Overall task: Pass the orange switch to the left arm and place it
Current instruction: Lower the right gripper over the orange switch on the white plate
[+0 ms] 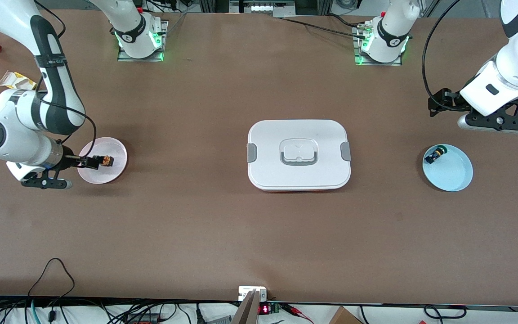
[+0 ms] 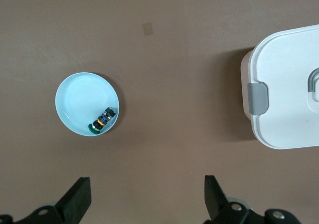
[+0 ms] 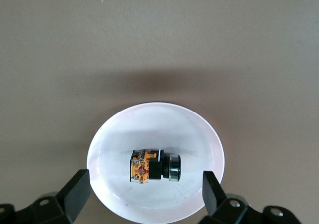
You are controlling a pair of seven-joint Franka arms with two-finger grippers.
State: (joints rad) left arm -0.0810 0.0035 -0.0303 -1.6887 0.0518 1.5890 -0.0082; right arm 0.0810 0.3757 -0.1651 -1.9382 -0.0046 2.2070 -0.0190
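Observation:
The orange switch point(image 1: 106, 160) lies on its side in a small pink plate point(image 1: 106, 145) toward the right arm's end of the table. My right gripper point(image 1: 91, 162) is open low over this plate. In the right wrist view its fingers point(image 3: 79, 184) straddle the plate point(image 3: 154, 117), with the switch point(image 3: 152, 166) lying untouched between them. The white box point(image 1: 299, 155) stands shut at the table's middle. My left gripper point(image 1: 439, 102) is open and empty, up over the table beside a light blue plate point(image 1: 454, 173). The left wrist view shows this gripper point(image 2: 147, 184) and the box's end point(image 2: 289, 84).
The blue plate point(image 2: 79, 97) holds a small black switch with blue and yellow-green parts point(image 1: 435, 155), also seen in the left wrist view point(image 2: 102, 120). A yellow-and-white packet point(image 1: 16, 80) lies near the table edge at the right arm's end.

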